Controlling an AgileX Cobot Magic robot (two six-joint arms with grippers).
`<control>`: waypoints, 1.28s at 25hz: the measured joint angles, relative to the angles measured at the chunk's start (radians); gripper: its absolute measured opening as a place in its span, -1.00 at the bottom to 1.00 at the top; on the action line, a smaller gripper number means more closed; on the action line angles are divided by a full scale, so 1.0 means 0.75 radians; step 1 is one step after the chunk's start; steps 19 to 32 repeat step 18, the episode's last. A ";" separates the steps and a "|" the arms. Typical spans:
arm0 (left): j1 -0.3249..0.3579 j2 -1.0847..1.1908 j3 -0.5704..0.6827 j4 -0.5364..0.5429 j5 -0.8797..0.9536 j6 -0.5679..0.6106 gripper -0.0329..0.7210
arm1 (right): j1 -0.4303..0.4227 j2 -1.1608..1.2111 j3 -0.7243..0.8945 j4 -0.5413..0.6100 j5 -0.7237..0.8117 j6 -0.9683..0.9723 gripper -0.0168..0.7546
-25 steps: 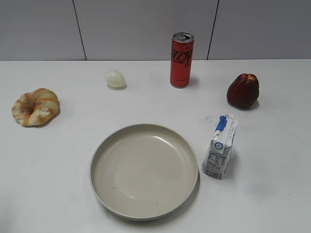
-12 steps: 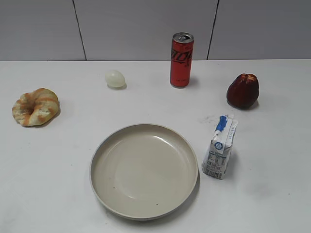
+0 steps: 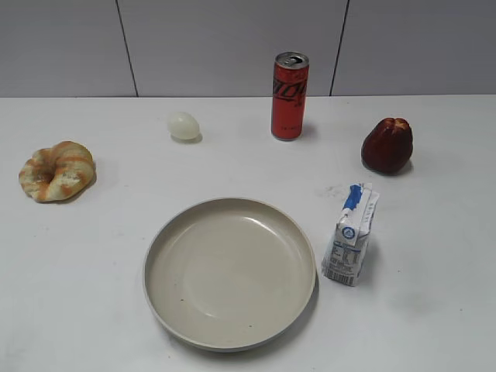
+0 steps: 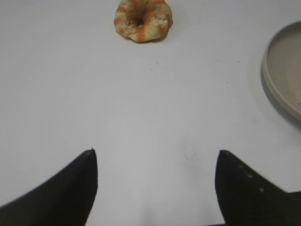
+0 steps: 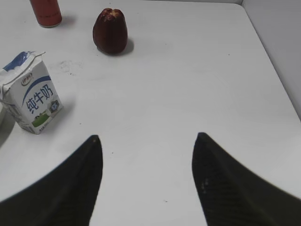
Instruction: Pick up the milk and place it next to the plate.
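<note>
The milk [image 3: 351,235], a small white carton with a blue top, stands upright on the white table just right of the plate [image 3: 167,310], close to its rim. The milk also shows in the right wrist view [image 5: 32,101] at the left. The plate's rim shows in the left wrist view [image 4: 270,84] at the right edge. My right gripper [image 5: 146,137] is open and empty, to the right of the milk and apart from it. My left gripper [image 4: 155,151] is open and empty over bare table. Neither arm shows in the exterior view.
A red soda can [image 3: 290,96] stands at the back. A dark red fruit [image 3: 387,145] is back right, also in the right wrist view [image 5: 110,31]. A white egg [image 3: 184,125] lies back left. A bread ring [image 3: 56,170] lies at the left.
</note>
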 joint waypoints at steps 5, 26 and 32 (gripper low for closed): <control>0.000 0.000 0.000 0.000 0.000 0.001 0.57 | 0.000 0.000 0.000 0.000 0.000 0.000 0.23; 0.046 -0.252 0.000 -0.003 0.000 0.001 0.29 | 0.000 0.000 0.000 0.000 -0.001 0.000 0.23; 0.046 -0.252 0.000 -0.003 0.000 0.001 0.29 | 0.000 0.000 0.000 0.000 -0.001 0.000 0.23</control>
